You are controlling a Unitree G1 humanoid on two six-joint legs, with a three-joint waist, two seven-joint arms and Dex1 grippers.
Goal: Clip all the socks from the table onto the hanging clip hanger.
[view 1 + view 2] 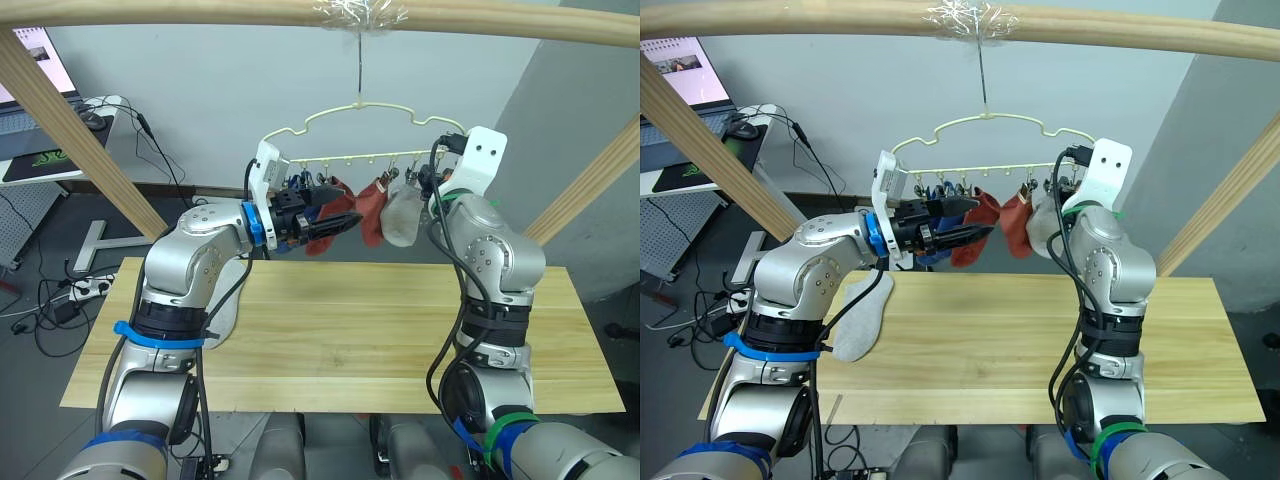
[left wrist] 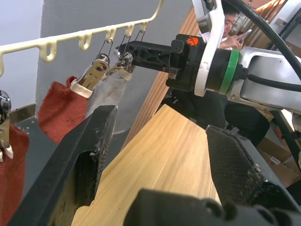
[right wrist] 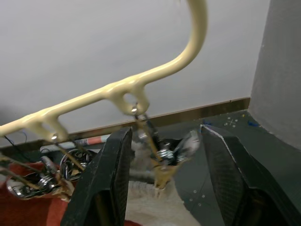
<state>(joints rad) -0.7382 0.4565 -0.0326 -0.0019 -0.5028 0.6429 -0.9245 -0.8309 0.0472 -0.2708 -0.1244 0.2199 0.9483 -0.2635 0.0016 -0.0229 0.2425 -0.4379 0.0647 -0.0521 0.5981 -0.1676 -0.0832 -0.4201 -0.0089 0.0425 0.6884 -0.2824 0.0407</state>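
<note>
From the head, I see red and grey socks [image 1: 385, 212] on the clip hanger [image 1: 362, 135] and one grey sock [image 1: 862, 318] left on the table [image 1: 400, 330]. My left gripper [image 2: 160, 155] is part open, empty. My right gripper [image 3: 162, 183], open around a clip [image 3: 157, 157], might swing the hanger. No containers here.

Both head cameras look forward and down over the tabletop [image 1: 340, 330] at the hanger [image 1: 365, 130] mid-frame; each wrist camera views its clips close up.
</note>
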